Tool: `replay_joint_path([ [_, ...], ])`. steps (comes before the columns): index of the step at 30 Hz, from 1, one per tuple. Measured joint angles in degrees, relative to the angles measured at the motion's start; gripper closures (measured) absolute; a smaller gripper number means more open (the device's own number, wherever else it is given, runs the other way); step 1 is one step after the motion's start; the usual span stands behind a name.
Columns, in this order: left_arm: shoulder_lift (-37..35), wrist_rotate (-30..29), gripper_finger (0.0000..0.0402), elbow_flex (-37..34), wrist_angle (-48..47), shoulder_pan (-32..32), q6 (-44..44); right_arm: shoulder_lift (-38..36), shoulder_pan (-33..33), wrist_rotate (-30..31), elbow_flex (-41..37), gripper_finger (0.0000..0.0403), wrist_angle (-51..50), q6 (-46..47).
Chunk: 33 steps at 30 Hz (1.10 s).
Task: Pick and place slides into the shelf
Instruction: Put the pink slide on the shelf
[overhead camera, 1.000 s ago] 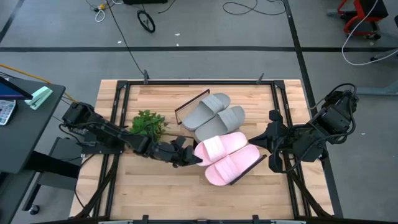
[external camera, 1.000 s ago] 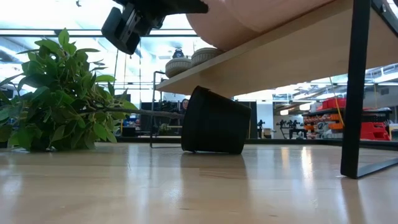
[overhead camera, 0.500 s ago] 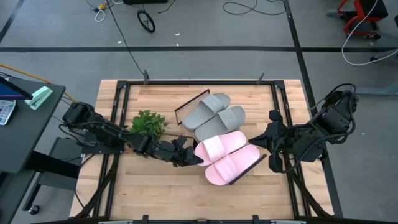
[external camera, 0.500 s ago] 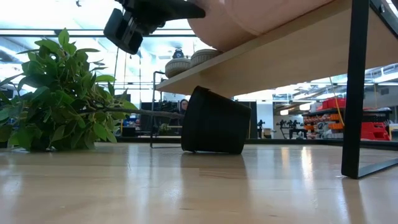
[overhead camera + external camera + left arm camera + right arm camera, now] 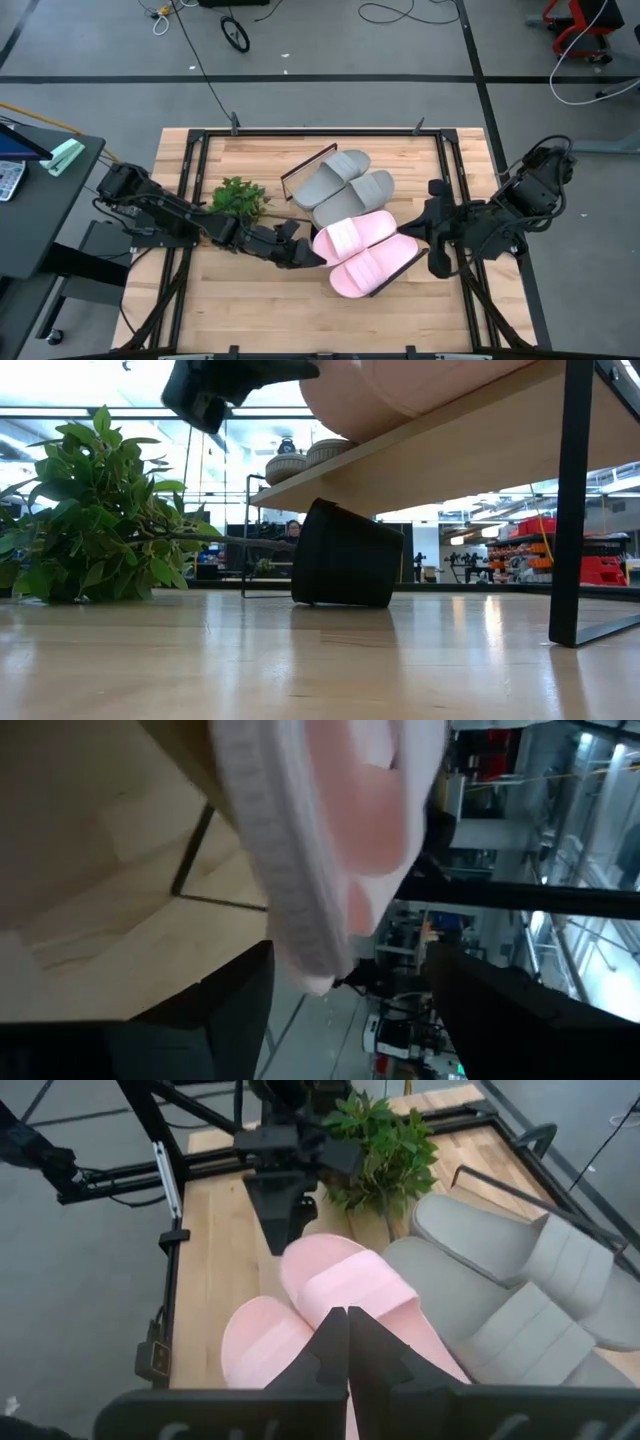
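Worktop (image 5: pixel 250 310) carries the shelf (image 5: pixel 300 171) with all four slides on it, grey pair (image 5: pixel 345 186) behind pink pair (image 5: pixel 362 253); left gripper (image 5: pixel 305 256) just beside the pink toe end, jaws wide and empty; right gripper (image 5: pixel 425 232) near the shelf end, jaws closed.

Four slides (image 5: pixel 355 220) on the shelf (image 5: pixel 300 170), left hand (image 5: pixel 308 257) beside pink pair, plant (image 5: pixel 238 198)
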Motion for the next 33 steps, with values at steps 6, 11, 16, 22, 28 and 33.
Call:
replay_joint_path([
  [6,-2.2,-0.1,0.0139,0.1,-2.3,-2.2,0.0,1.6,-2.2,-3.4,0.0,0.04,0.0,-1.0],
  [11,-9.9,-7.0,0.0155,0.1,-12.0,-6.0,-0.2,1.7,-2.4,-4.3,0.0,0.04,0.0,-1.7],
  [16,-17.9,-17.3,0.0187,0.0,-15.4,-5.3,7.5,1.1,-2.5,-4.5,0.0,0.0401,-1.1,-1.7],
  [22,-15.3,-12.9,0.0267,5.4,-17.3,2.7,20.7,1.2,-3.6,-7.4,0.0,0.0401,-4.1,-1.2],
  [28,-4.3,-5.4,0.0345,18.8,-28.9,8.2,33.7,0.9,-4.0,-7.4,0.0,0.0401,-4.1,-1.7],
  [33,6.3,-0.4,0.0394,32.7,-39.9,9.3,42.6,0.8,-4.0,-7.4,0.0,0.0401,-4.1,-1.7],
])
